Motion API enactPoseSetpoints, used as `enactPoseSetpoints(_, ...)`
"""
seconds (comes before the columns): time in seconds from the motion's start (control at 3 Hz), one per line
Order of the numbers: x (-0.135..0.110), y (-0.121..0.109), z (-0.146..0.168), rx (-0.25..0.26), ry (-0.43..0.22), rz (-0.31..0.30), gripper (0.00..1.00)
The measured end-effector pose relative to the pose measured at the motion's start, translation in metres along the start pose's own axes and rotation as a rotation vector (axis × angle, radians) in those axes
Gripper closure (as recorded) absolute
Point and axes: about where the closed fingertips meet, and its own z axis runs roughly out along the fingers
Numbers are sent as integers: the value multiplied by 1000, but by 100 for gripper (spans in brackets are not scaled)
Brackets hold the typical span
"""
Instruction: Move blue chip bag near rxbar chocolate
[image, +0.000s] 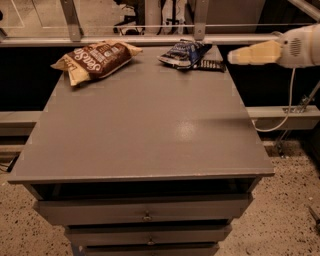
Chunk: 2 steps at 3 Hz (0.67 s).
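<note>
The blue chip bag (183, 52) lies crumpled at the far right of the grey table top (145, 120). The rxbar chocolate (208, 64), a small dark flat bar, lies right beside it, touching its right edge. My gripper (235, 55) is in the air just right of the table's far right corner, beside the bar, and holds nothing. Its cream fingers (255, 52) point left toward the bar and are wide open.
A brown-and-cream chip bag (95, 59) lies at the far left of the table. A metal rail (150, 40) runs behind the table. Drawers (145, 215) sit below the front edge. A white cable (280, 120) hangs at the right.
</note>
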Motion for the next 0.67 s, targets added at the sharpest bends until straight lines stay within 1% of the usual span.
enactPoseSetpoints(0.33,36,-22,-88,-31,8,-118,0)
enactPoseSetpoints(0.67,53,-14,-106,-71,56,-214,0)
